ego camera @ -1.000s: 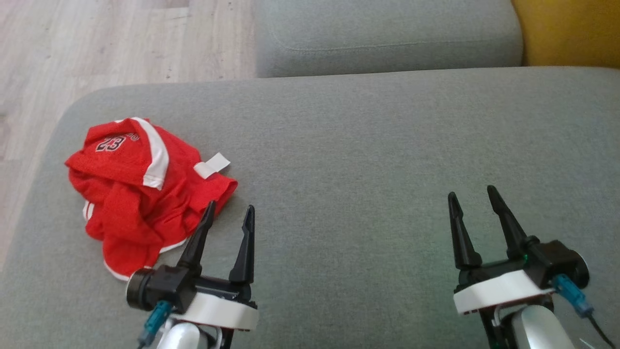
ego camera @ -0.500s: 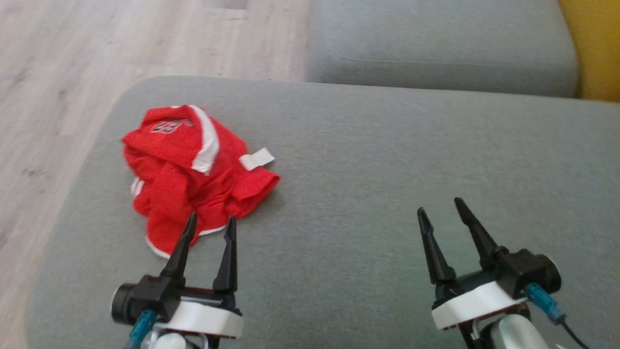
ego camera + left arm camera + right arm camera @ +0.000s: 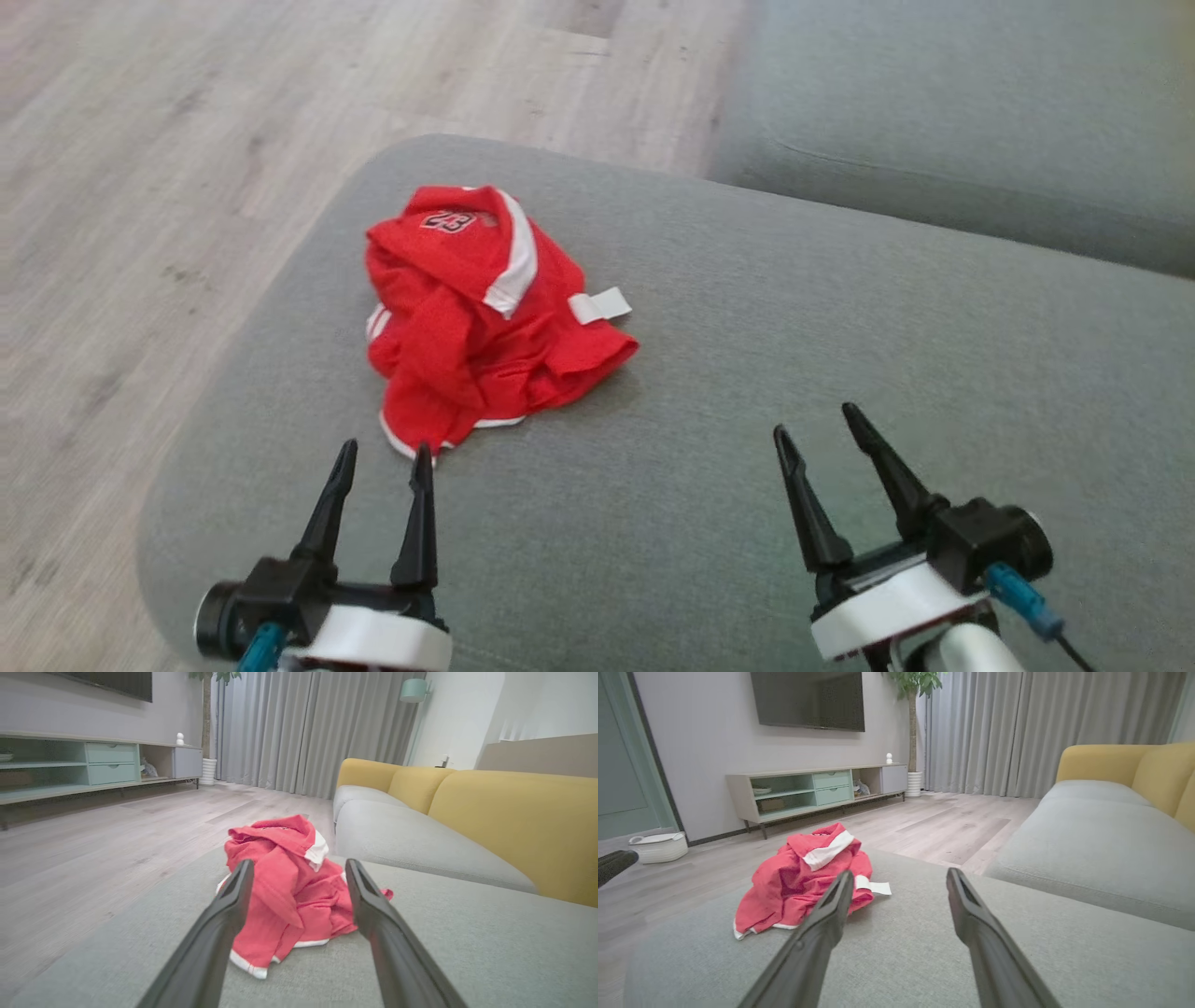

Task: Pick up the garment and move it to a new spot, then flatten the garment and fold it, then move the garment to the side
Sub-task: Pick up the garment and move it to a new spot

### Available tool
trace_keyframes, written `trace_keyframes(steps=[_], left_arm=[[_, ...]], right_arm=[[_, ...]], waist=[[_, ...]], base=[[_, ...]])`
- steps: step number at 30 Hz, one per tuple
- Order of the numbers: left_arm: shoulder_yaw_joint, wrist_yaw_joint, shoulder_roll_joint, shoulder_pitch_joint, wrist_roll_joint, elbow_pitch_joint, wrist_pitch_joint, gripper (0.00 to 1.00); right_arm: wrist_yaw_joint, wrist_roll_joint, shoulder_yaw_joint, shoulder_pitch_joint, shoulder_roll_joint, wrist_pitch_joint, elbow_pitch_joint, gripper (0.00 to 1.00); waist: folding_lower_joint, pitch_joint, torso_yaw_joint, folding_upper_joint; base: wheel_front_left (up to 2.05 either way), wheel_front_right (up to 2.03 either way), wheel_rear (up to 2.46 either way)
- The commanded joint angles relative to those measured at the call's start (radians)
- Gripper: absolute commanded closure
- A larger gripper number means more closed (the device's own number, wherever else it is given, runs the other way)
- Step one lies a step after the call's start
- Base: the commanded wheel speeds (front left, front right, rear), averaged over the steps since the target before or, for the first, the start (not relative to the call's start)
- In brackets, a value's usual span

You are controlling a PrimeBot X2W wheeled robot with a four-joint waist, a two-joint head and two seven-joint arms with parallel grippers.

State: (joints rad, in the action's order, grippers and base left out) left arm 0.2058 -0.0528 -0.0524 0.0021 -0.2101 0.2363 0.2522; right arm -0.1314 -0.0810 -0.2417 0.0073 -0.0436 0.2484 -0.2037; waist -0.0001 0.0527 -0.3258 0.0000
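- Clearly, the red garment lies in a crumpled heap on the grey seat cushion, toward its far left corner and close to the rounded edge above the wooden floor.
- A white stripe runs down its upper fold, a dark printed number sits at the far end, and a small white label sticks out on its right side, flat on the cushion.
- The left gripper hovers at the near edge of the heap, its tips just short of the white-trimmed hem; its fingers stand moderately spread and hold nothing.
- In the left wrist view the garment sits straight ahead, framed between the two fingers; whether either tip touches the cloth I cannot tell.
- The right gripper hangs over bare cushion, well apart from the garment and to its right, fingers likewise parted and empty.
- In the right wrist view the heap lies ahead and to the left of that gripper's fingers.
- Beyond the seat lies a second grey cushion with yellow backrests behind it.
- Across the floor stand a low cabinet under a wall-mounted screen, with grey curtains beside them.
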Motion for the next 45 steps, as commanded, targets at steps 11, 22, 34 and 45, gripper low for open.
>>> trace_keyframes(steps=[11, 22, 34, 45], left_arm=[[-0.041, -0.012, 0.002, -0.043, 0.037, -0.035, 0.01, 0.0], [0.02, -0.069, -0.085, -0.427, 0.055, 0.11, -0.095, 0.0], [0.08, -0.078, -0.26, -0.831, -0.115, 0.45, -0.414, 0.0], [0.1, -0.078, -0.296, -0.902, -0.182, 0.581, -0.344, 1.0]], right_arm=[[0.001, -0.011, -0.036, -0.025, -0.007, 0.013, 0.04, 0.0], [0.001, 0.037, -0.025, -0.094, -0.007, 0.013, 0.056, 0.0], [0.001, 0.035, -0.039, -0.188, -0.007, 0.013, 0.075, 0.0], [0.001, 0.031, -0.029, -0.203, -0.007, 0.013, 0.076, 0.0]], waist=[[0.0001, -0.023, -0.026, 0.0], [0.0001, -0.194, 0.107, 0.0], [0.0001, -0.346, 0.24, 0.0], [0.0001, -0.35, 0.26, 0.0]], base=[[0.0, 0.0, 0.0], [0.0, 0.0, 0.0], [0.0, 0.0, 0.0], [0.0, 0.0, 0.0]])
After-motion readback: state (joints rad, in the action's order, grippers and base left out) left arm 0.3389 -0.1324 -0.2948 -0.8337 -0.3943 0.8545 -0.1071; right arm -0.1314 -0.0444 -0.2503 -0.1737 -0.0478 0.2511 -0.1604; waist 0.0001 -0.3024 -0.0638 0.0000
